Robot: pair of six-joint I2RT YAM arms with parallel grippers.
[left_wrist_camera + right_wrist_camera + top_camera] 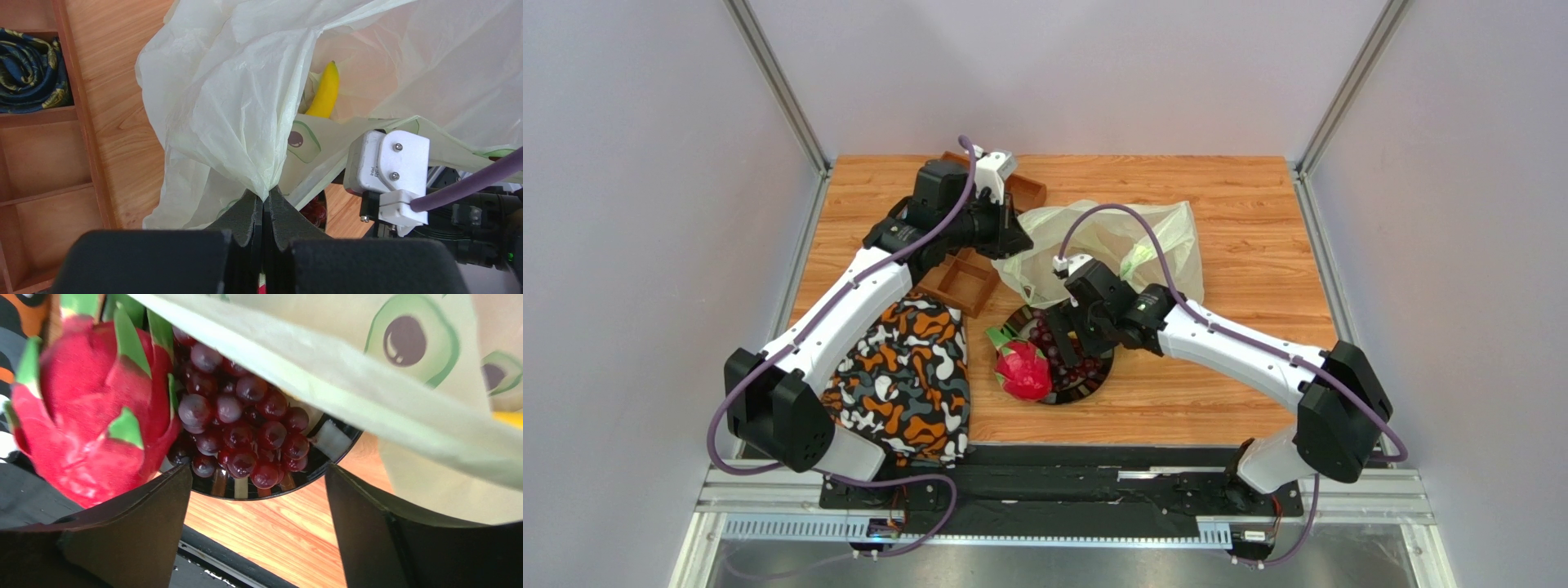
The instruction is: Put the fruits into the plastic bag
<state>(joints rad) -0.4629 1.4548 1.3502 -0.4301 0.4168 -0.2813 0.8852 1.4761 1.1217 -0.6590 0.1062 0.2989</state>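
Yellow banana (324, 92) inside plastic bag (227, 104)

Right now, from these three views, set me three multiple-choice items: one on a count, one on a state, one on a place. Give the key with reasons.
1. Fruits showing on the dark plate: A one; B three; C four.
2. The left claw is: A wide open; B shut on the plastic bag; C shut on the plate.
3. The banana lies: A on the plate; B inside the plastic bag; C in the left claw.

Key:
1. B, since the dragon fruit, the grape bunch and a yellow fruit sit on it together.
2. B, since its fingers pinch a gathered fold of the thin film.
3. B, since the left wrist view shows it through the bag's open mouth.
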